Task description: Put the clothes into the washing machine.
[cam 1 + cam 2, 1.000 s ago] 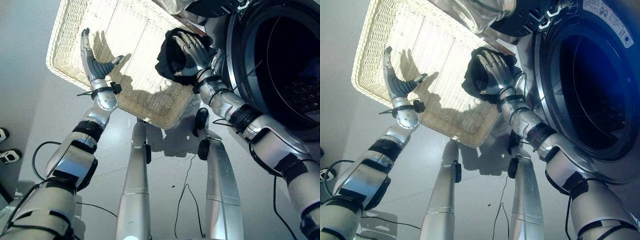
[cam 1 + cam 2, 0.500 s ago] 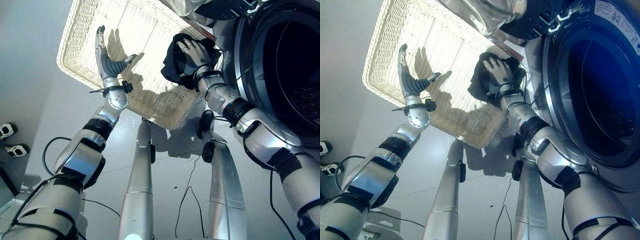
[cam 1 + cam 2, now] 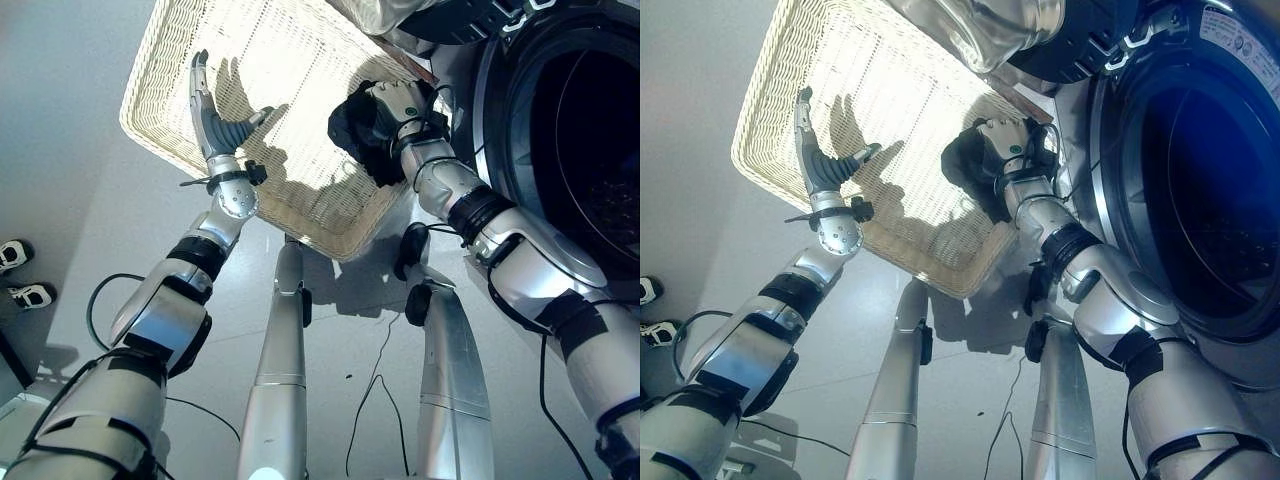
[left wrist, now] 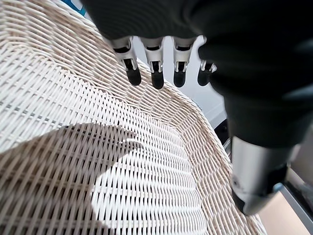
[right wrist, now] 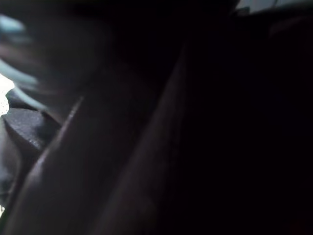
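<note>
Left eye view showed my right hand (image 3: 385,105) down on the dark garment (image 3: 352,128), which lay bunched in the corner of the wicker basket (image 3: 160,130) nearest the washing machine (image 3: 560,150). The hand's back faced the camera and its fingers were buried in the cloth, so I could not tell whether they had closed on it or were merely pressing it (the right wrist view gave me nothing but dark fabric up close). My left hand (image 3: 215,125) hovered over the basket's bare weave, well apart from the garment, fingers straight and spread with the thumb out to the side; the left wrist view confirmed it held nothing.

As far as I could judge, the task had barely started on this piece: the garment was in the basket, not in the drum (image 3: 1200,190), whose door stood open just beside it. I saw no other clothes in the basket. What remained, I reckoned, was securing a grip, lifting the cloth over the basket rim, carrying it to the opening and letting go inside.
</note>
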`<state>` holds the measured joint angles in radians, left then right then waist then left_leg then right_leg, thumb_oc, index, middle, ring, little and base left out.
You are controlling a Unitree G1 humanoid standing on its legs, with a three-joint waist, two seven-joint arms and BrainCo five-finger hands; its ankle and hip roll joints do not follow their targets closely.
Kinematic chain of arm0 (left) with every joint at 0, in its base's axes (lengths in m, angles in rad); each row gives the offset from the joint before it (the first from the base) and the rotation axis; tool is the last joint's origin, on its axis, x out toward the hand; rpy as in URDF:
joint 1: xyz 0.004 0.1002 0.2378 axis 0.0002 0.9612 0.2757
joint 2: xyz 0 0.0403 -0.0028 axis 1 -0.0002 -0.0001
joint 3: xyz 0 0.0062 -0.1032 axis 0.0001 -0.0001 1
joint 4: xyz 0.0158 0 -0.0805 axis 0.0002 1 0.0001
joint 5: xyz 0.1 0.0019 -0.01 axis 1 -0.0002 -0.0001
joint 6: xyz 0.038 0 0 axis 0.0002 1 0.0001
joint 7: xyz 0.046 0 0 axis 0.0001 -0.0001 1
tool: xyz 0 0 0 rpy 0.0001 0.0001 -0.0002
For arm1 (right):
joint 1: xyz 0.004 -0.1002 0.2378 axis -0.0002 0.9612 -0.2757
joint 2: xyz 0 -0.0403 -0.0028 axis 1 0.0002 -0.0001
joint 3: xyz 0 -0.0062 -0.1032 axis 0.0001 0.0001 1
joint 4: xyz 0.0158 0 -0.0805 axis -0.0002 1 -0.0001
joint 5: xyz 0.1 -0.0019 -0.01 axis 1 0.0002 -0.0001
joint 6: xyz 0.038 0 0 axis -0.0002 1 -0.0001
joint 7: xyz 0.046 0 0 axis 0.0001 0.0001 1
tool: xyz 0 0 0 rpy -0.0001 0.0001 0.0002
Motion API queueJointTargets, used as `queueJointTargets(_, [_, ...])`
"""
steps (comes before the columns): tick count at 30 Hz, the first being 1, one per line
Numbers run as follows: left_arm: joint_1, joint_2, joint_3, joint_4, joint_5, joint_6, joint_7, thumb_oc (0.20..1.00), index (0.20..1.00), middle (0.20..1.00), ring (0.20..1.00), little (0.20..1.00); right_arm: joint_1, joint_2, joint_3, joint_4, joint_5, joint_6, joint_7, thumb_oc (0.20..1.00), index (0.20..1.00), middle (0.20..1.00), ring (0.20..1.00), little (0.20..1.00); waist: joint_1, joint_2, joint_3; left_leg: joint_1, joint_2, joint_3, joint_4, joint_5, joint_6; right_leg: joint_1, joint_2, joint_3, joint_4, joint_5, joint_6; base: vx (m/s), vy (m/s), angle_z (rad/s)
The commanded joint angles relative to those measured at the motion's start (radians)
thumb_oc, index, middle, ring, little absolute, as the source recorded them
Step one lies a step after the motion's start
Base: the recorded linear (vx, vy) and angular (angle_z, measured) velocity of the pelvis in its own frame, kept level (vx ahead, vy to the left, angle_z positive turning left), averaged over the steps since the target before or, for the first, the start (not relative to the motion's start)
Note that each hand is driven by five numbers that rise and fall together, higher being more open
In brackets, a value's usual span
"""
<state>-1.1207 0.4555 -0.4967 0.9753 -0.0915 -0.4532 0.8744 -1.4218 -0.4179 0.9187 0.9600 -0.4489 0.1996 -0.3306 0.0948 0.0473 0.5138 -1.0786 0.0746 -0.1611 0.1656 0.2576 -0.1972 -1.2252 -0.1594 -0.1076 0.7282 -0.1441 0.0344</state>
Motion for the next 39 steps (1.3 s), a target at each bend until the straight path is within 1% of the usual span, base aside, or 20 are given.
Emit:
queueJointTargets(1, [-0.036, -0.008, 0.054, 0.003, 0.024, -0.021, 0.043, 1.000, 1.000, 1.000, 1.000, 1.000, 0.088, -0.043, 0.003, -0.001, 0.194, -0.051, -0.033, 0.200, 0.200, 0.200, 0.200, 0.200, -0.025, 0.010, 0.006, -0.014, -0.131, 0.117, 0.142, -0.112, 0.118, 0.087, 0.073, -0.053, -0.339, 0.266, 0.069, 0.00, 0.000, 0.00])
queueJointTargets(3, [-0.027, -0.006, 0.059, -0.007, 0.027, -0.020, 0.045, 1.000, 1.000, 1.000, 1.000, 1.000, 0.106, -0.044, -0.031, -0.044, 0.333, -0.081, -0.054, 0.200, 0.200, 0.200, 0.200, 0.200, -0.028, 0.009, 0.006, -0.017, -0.131, 0.118, 0.145, -0.113, 0.116, 0.084, 0.075, -0.050, -0.338, 0.265, 0.068, 0.00, 0.000, 0.00])
queueJointTargets(7, [0.009, 0.003, 0.087, -0.035, 0.047, -0.025, 0.045, 1.000, 1.000, 1.000, 1.000, 1.000, 0.195, -0.023, -0.184, -0.171, 0.765, -0.226, 0.016, 0.200, 0.200, 0.200, 0.200, 0.200, -0.036, 0.004, 0.006, -0.021, -0.128, 0.120, 0.147, -0.114, 0.112, 0.076, 0.079, -0.044, -0.333, 0.261, 0.065, 0.00, 0.000, 0.00])
queueJointTargets(8, [0.009, 0.003, 0.087, -0.035, 0.047, -0.025, 0.045, 1.000, 1.000, 1.000, 1.000, 1.000, 0.195, -0.023, -0.184, -0.171, 0.765, -0.226, 0.016, 0.200, 0.200, 0.200, 0.200, 0.200, -0.036, 0.004, 0.006, -0.021, -0.128, 0.120, 0.147, -0.114, 0.112, 0.076, 0.079, -0.044, -0.333, 0.261, 0.065, 0.00, 0.000, 0.00])
queueJointTargets(9, [0.027, 0.009, 0.102, -0.047, 0.057, -0.029, 0.041, 1.000, 1.000, 1.000, 1.000, 1.000, 0.239, -0.017, -0.240, -0.216, 0.928, -0.287, 0.084, 0.200, 0.200, 0.200, 0.200, 0.200, -0.039, 0.001, 0.006, -0.022, -0.125, 0.122, 0.150, -0.117, 0.109, 0.073, 0.079, -0.041, -0.329, 0.257, 0.063, 0.02, 0.056, 0.00])
queueJointTargets(10, [0.051, 0.023, 0.122, -0.068, 0.063, -0.024, 0.038, 1.000, 1.000, 1.000, 1.000, 1.000, 0.329, -0.009, -0.318, -0.305, 1.260, -0.352, 0.270, 0.200, 0.200, 0.200, 0.200, 0.200, -0.050, -0.009, 0.006, -0.020, -0.120, 0.126, 0.157, -0.119, 0.107, 0.073, 0.082, -0.039, -0.320, 0.251, 0.062, 0.02, 0.061, 0.01])
queueJointTargets(11, [0.055, 0.025, 0.125, -0.071, 0.064, -0.023, 0.038, 1.000, 1.000, 1.000, 1.000, 1.000, 0.343, -0.010, -0.329, -0.314, 1.329, -0.367, 0.300, 0.200, 0.200, 0.200, 0.200, 0.200, -0.052, -0.011, 0.006, -0.019, -0.119, 0.128, 0.159, -0.120, 0.106, 0.072, 0.081, -0.038, -0.318, 0.250, 0.062, 0.01, 0.055, 0.00])
queueJointTargets(13, [0.063, 0.034, 0.129, -0.078, 0.066, -0.012, 0.042, 1.000, 1.000, 1.000, 1.000, 1.000, 0.407, -0.018, -0.373, -0.358, 1.558, -0.407, 0.436, 0.200, 0.200, 0.200, 0.200, 0.200, -0.064, -0.021, 0.006, -0.018, -0.114, 0.129, 0.165, -0.122, 0.105, 0.072, 0.080, -0.036, -0.312, 0.249, 0.063, 0.00, 0.000, 0.00])
queueJointTargets(14, [0.063, 0.035, 0.129, -0.079, 0.066, -0.009, 0.043, 1.000, 1.000, 1.000, 1.000, 1.000, 0.414, -0.021, -0.378, -0.362, 1.591, -0.413, 0.452, 0.200, 0.200, 0.200, 0.200, 0.200, -0.065, -0.023, 0.006, -0.017, -0.113, 0.130, 0.165, -0.122, 0.104, 0.072, 0.080, -0.036, -0.311, 0.249, 0.064, 0.00, 0.000, 0.00])
queueJointTargets(16, [0.066, 0.043, 0.129, -0.083, 0.065, -0.002, 0.051, 1.000, 1.000, 1.000, 1.000, 1.000, 0.461, -0.032, -0.421, -0.379, 1.745, -0.441, 0.537, 0.200, 0.200, 0.200, 0.200, 0.200, -0.078, -0.030, 0.006, -0.016, -0.106, 0.131, 0.166, -0.125, 0.103, 0.070, 0.078, -0.032, -0.307, 0.250, 0.067, 0.00, 0.000, 0.00])
queueJointTargets(18, [0.068, 0.047, 0.129, -0.081, 0.064, -0.003, 0.054, 1.000, 1.000, 1.000, 1.000, 1.000, 0.480, -0.045, -0.460, -0.360, 1.847, -0.448, 0.602, 0.200, 0.200, 0.200, 0.200, 0.200, -0.084, -0.032, 0.006, -0.011, -0.104, 0.130, 0.163, -0.129, 0.103, 0.071, 0.078, -0.028, -0.306, 0.250, 0.069, 0.00, 0.000, 0.00])
queueJointTargets(22, [0.074, 0.058, 0.133, -0.072, 0.057, -0.021, 0.054, 1.000, 1.000, 1.000, 1.000, 1.000, 0.490, -0.074, -0.520, -0.300, 2.016, -0.419, 0.741, 0.200, 0.200, 0.200, 0.200, 0.200, -0.091, -0.030, 0.006, -0.005, -0.098, 0.130, 0.154, -0.135, 0.102, 0.075, 0.078, -0.024, -0.311, 0.248, 0.072, -0.01, 0.006, -0.02])
queueJointTargets(27, [0.080, 0.077, 0.134, -0.055, 0.049, -0.049, 0.049, 1.000, 1.000, 1.000, 1.000, 1.000, 0.497, -0.110, -0.592, -0.208, 2.196, -0.382, 0.873, 0.200, 0.200, 0.200, 0.200, 0.200, -0.095, -0.029, 0.006, 0.001, -0.094, 0.130, 0.150, -0.141, 0.099, 0.085, 0.078, -0.021, -0.321, 0.244, 0.075, -0.01, 0.000, -0.06])
queueJointTargets(32, [0.074, 0.094, 0.140, -0.019, 0.035, -0.085, 0.040, 1.000, 1.000, 1.000, 1.000, 1.000, 0.494, -0.146, -0.674, -0.080, 2.333, -0.339, 0.906, 0.200, 0.200, 0.200, 0.200, 0.200, -0.101, -0.026, 0.006, 0.009, -0.089, 0.131, 0.141, -0.147, 0.099, 0.096, 0.079, -0.017, -0.333, 0.242, 0.078, 0.00, 0.000, 0.00])
queueJointTargets(34, [0.073, 0.100, 0.143, -0.002, 0.032, -0.103, 0.034, 1.000, 1.000, 1.000, 1.000, 1.000, 0.492, -0.163, -0.713, -0.020, 2.377, -0.331, 0.892, 0.200, 0.200, 0.200, 0.200, 0.200, -0.103, -0.026, 0.006, 0.011, -0.086, 0.132, 0.138, -0.150, 0.097, 0.100, 0.081, -0.015, -0.341, 0.243, 0.079, 0.00, 0.000, 0.00])
queueJointTargets(35, [0.075, 0.102, 0.145, 0.005, 0.032, -0.112, 0.032, 1.000, 1.000, 1.000, 1.000, 1.000, 0.493, -0.170, -0.733, 0.010, 2.394, -0.329, 0.867, 0.200, 0.200, 0.200, 0.200, 0.200, -0.105, -0.026, 0.006, 0.012, -0.085, 0.132, 0.138, -0.151, 0.097, 0.102, 0.081, -0.014, -0.343, 0.244, 0.080, 0.00, 0.000, 0.00])
queueJointTargets(36, [0.074, 0.103, 0.144, 0.010, 0.032, -0.116, 0.033, 1.000, 1.000, 1.000, 1.000, 1.000, 0.492, -0.176, -0.748, 0.034, 2.395, -0.346, 0.818, 0.200, 0.200, 0.200, 0.200, 0.200, -0.105, -0.026, 0.006, 0.012, -0.084, 0.133, 0.139, -0.153, 0.096, 0.103, 0.082, -0.012, -0.344, 0.243, 0.080, 0.00, 0.000, 0.00])
queueJointTargets(37, [0.073, 0.104, 0.143, 0.014, 0.029, -0.119, 0.033, 1.000, 1.000, 1.000, 1.000, 1.000, 0.487, -0.183, -0.768, 0.066, 2.377, -0.357, 0.758, 0.200, 0.200, 0.200, 0.200, 0.200, -0.106, -0.025, 0.006, 0.012, -0.082, 0.134, 0.140, -0.154, 0.095, 0.104, 0.082, -0.011, -0.345, 0.243, 0.080, 0.00, 0.012, -0.03])
queueJointTargets(38, [0.073, 0.105, 0.143, 0.019, 0.028, -0.124, 0.033, 1.000, 1.000, 1.000, 1.000, 1.000, 0.481, -0.192, -0.792, 0.107, 2.341, -0.366, 0.658, 0.200, 0.200, 0.200, 0.200, 0.200, -0.107, -0.024, 0.006, 0.012, -0.081, 0.135, 0.141, -0.156, 0.095, 0.105, 0.083, -0.011, -0.347, 0.243, 0.080, 0.00, 0.012, -0.04])
queueJointTargets(39, [0.074, 0.105, 0.143, 0.020, 0.030, -0.127, 0.034, 1.000, 1.000, 1.000, 1.000, 1.000, 0.477, -0.196, -0.801, 0.119, 2.323, -0.378, 0.608, 0.200, 0.200, 0.200, 0.200, 0.200, -0.106, -0.024, 0.006, 0.012, -0.081, 0.135, 0.141, -0.157, 0.095, 0.105, 0.083, -0.010, -0.349, 0.243, 0.080, 0.00, 0.017, -0.07])
